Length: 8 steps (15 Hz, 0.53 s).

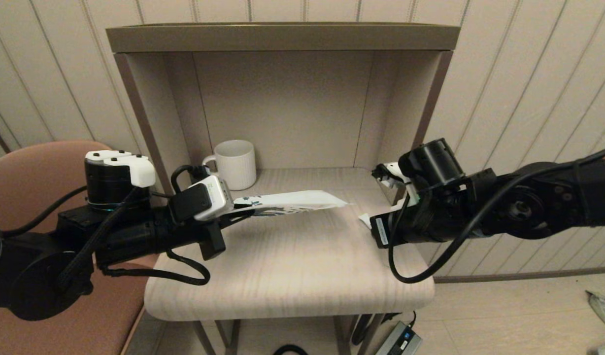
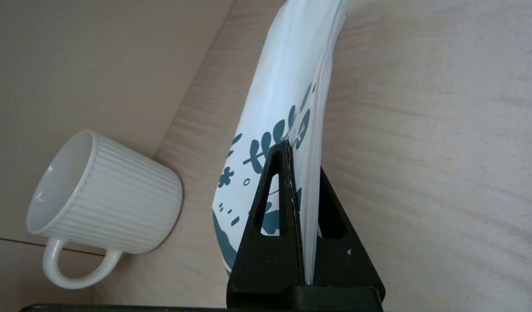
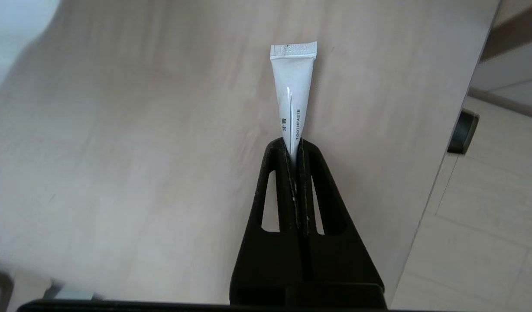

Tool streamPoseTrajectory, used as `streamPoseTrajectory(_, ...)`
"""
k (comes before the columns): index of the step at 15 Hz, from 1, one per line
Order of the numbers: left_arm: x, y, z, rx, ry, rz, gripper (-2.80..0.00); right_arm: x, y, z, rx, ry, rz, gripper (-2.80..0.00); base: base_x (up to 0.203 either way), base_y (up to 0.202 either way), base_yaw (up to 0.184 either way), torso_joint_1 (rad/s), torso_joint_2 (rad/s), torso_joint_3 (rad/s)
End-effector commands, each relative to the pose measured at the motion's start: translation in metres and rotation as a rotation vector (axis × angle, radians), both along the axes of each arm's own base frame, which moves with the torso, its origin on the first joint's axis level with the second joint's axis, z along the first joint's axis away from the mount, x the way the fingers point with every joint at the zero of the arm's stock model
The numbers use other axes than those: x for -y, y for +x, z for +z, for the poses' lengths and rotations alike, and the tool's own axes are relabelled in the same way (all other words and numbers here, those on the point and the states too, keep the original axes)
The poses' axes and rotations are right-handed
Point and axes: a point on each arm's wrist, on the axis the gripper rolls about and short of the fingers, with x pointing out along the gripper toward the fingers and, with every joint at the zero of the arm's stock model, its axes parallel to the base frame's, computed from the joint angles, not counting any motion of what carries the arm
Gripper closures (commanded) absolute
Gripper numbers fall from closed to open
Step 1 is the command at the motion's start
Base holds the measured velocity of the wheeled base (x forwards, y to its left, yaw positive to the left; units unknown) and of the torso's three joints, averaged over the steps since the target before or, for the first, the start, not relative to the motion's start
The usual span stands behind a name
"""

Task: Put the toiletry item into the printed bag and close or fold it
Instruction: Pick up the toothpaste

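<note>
My left gripper (image 2: 301, 149) is shut on one end of the printed bag (image 1: 287, 201), a white paper bag with dark teal prints (image 2: 283, 104). The bag hangs level above the tabletop and reaches toward the right arm. My right gripper (image 3: 294, 147) is shut on the toiletry item (image 3: 293, 82), a small white toothpaste tube whose flat crimped end points away from the fingers. In the head view only the tube's tip (image 1: 364, 220) shows beside the right arm, a short way from the bag's free end.
A white ribbed mug (image 1: 235, 164) stands at the back left of the wooden table (image 1: 292, 261), close to the left gripper. The alcove walls (image 1: 154, 118) close in the back and sides. A pink chair (image 1: 41, 167) is at the left.
</note>
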Motion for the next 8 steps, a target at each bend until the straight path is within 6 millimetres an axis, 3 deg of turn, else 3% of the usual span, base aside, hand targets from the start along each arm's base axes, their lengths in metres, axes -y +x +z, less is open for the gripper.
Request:
streamPoseTrajectory(1, 0.0, 0.0, -0.002, -0.002, 0.004, -0.004, 0.0, 0.004, -0.009, 0.017, 0.051, 0.025, 0.0, 0.0, 0.0, 0.0, 0.0, 0.0, 0.0, 0.0)
streamPoseTrajectory(5, 0.002, 0.002, -0.009, -0.022, 0.015, -0.008, 0.0, 0.0, -0.039, 0.06, 0.142, 0.139, 0.09, 0.0, 0.0, 0.0, 0.0, 0.0, 0.0, 0.0)
streamPoseTrajectory(8, 0.014, -0.001, -0.014, -0.032, 0.021, -0.068, 0.0, -0.015, -0.06, 0.092, 0.057, 0.235, 0.186, 0.0, 0.0, 0.0, 0.0, 0.0, 0.0, 0.0)
